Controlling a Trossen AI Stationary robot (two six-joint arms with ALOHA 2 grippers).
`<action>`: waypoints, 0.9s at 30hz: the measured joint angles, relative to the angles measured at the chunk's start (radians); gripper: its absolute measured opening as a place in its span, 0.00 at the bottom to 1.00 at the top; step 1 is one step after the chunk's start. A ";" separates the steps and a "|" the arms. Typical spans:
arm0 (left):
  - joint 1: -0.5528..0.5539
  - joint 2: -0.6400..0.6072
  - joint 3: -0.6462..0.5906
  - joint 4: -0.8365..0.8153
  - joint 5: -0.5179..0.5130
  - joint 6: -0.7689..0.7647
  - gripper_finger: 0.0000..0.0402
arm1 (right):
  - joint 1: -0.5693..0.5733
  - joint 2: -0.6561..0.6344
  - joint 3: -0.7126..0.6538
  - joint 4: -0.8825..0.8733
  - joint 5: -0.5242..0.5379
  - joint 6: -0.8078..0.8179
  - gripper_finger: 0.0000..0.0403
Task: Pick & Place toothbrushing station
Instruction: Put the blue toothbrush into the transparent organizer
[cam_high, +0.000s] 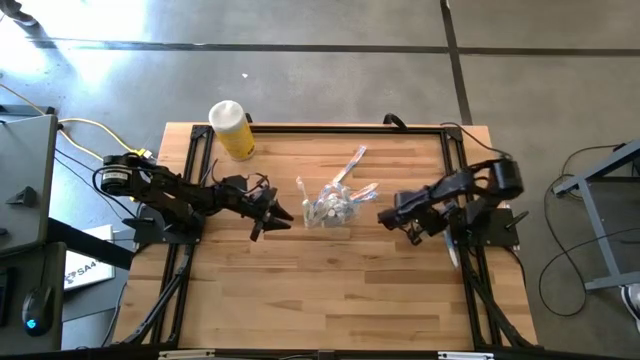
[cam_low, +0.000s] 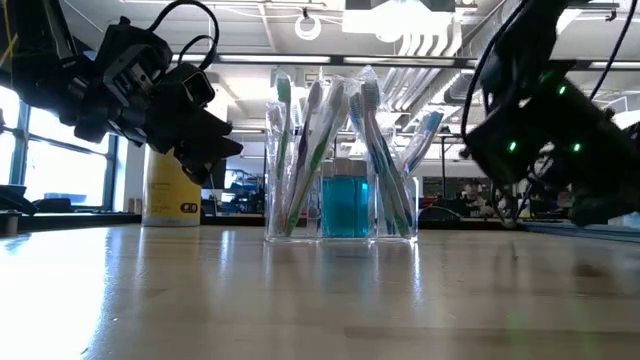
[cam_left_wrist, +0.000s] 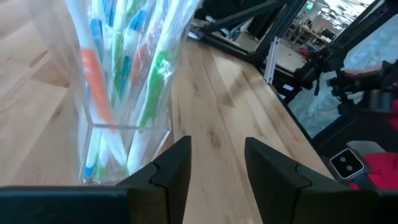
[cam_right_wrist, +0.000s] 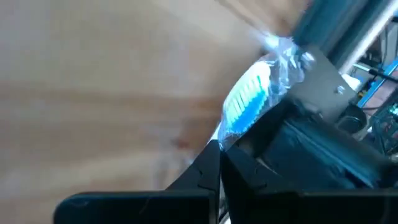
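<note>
The clear plastic container (cam_high: 330, 208) stands upright on the wooden table (cam_high: 300, 290), full of wrapped pastel toothbrushes (cam_low: 300, 140) and a teal-ended tube (cam_low: 345, 205). My left gripper (cam_high: 272, 215) is open just left of it. In the left wrist view the container (cam_left_wrist: 118, 118) stands beside one finger, not between the two (cam_left_wrist: 217, 168). My right gripper (cam_high: 385, 216) is just right of the container, shut on a wrapped toothbrush with blue bristles (cam_right_wrist: 249, 102). My right gripper pinches the wrapped toothbrush between its two fingers (cam_right_wrist: 208, 165), on the handle just below the head (cam_right_wrist: 225, 138). The blue bristle head sticks out past the fingertips in its clear wrapper. The toothbrush's other end is hidden by the fingers.
A yellow bottle with a white cap (cam_high: 232, 128) stands at the table's far left corner and shows in the low view (cam_low: 170, 195). Dark frame rails (cam_high: 195, 160) run along the table's left and right sides. Bare wood lies toward the near edge.
</note>
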 joint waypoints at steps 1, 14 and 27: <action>0.000 0.000 0.000 0.009 0.000 -0.001 0.36 | 0.024 -0.026 0.010 -0.009 -0.004 0.022 0.00; 0.000 0.000 0.012 0.048 0.000 -0.065 0.36 | 0.381 -0.307 0.263 0.057 0.264 0.256 0.00; 0.000 0.000 0.053 0.053 0.000 -0.083 0.36 | 0.578 -0.335 0.285 0.579 0.966 -0.306 0.00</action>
